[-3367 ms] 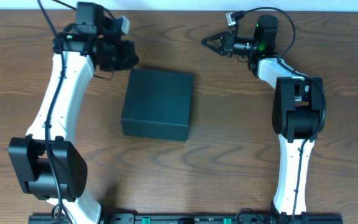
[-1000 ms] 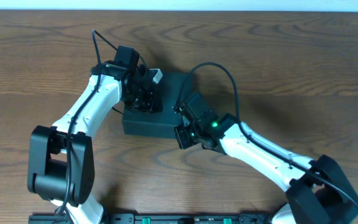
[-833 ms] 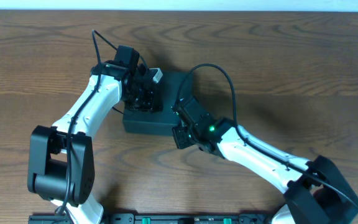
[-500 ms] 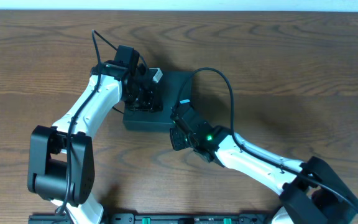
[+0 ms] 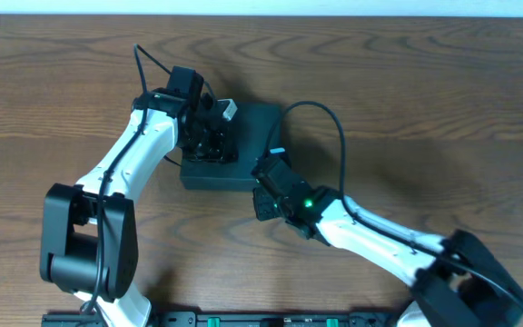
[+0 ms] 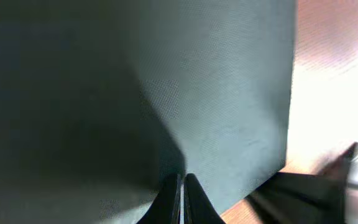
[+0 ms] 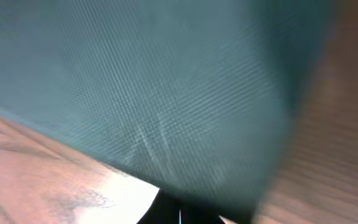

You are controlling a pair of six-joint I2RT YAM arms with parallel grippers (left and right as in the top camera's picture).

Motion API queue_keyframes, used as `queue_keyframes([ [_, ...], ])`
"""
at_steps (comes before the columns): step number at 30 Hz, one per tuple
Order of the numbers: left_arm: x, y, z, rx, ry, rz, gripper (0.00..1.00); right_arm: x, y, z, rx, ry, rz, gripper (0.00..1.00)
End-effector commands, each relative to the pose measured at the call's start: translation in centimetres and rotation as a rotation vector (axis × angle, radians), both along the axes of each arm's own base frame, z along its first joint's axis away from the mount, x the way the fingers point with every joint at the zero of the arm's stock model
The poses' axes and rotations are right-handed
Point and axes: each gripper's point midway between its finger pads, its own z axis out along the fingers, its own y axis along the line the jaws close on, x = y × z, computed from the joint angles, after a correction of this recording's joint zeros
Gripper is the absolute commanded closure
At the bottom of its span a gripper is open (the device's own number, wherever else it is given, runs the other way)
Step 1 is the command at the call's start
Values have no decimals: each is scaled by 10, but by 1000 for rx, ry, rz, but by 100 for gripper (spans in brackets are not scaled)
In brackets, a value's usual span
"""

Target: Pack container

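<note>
where the left pincer (image 6: 182, 183) rests, container (image 5: 257, 127) lies

The left arm (image 5: 139, 150) overhangs the container (image 5: 258, 123), the right arm (image 5: 370, 232) blocks its near-right corner; far-right edge open.

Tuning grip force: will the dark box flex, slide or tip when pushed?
Likely stiff: the container shows straight edges and flat faces under the left gripper. Probably slides rather than tips: it is low, wide and flat on the smooth wooden table. Its woven matte surface looks grippy, not slippery; weight can't be judged.
</note>
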Motion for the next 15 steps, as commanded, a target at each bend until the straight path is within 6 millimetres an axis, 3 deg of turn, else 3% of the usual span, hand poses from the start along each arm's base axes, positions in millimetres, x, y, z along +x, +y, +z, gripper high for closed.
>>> queue_keyframes([
  [1,16,19,24,11,-70,70,94,25,-20,41,35,-105,-47,98],
  [3,24,32,42,3,-116,114,94,37,-37,58,63,-130,-62,98],
  [7,24,80,72,11,-182,204,94,54,-76,93,137,-184,-1,98],
  [8,21,96,80,15,-188,251,94,59,-98,99,137,-191,-28,98],
  [12,11,125,96,27,-204,318,94,62,-139,104,116,-194,-65,98],
  [15,2,136,94,70,-188,321,94,62,-160,100,105,-166,-118,98],
])
